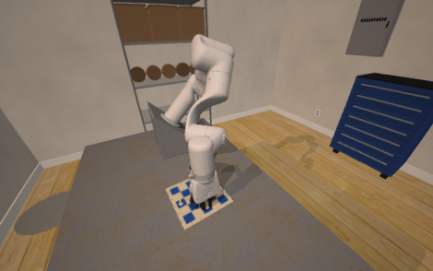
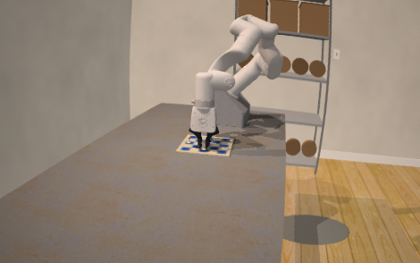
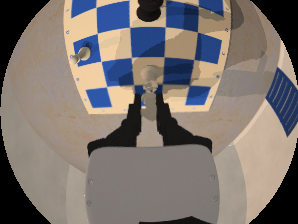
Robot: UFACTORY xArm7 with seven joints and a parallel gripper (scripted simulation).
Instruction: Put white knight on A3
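The small blue and cream chessboard [image 1: 197, 205] lies on the grey table and also shows in the exterior view [image 2: 205, 146] and the wrist view [image 3: 149, 39]. My gripper [image 3: 148, 101] stands upright, low over the board's near edge in the wrist view, and is shut on a pale chess piece [image 3: 152, 86]. I cannot tell its kind. A small white piece [image 3: 83, 52] stands at the board's left edge and also shows in the top view [image 1: 182, 201]. A black piece [image 3: 149, 6] stands on a far square. The arm hides much of the board in the top and exterior views.
The arm's grey base block [image 1: 168, 134] stands on the table behind the board. A metal shelf [image 1: 161, 55] with boxes and discs is behind the table. A blue drawer cabinet [image 1: 387, 120] stands on the floor at the right.
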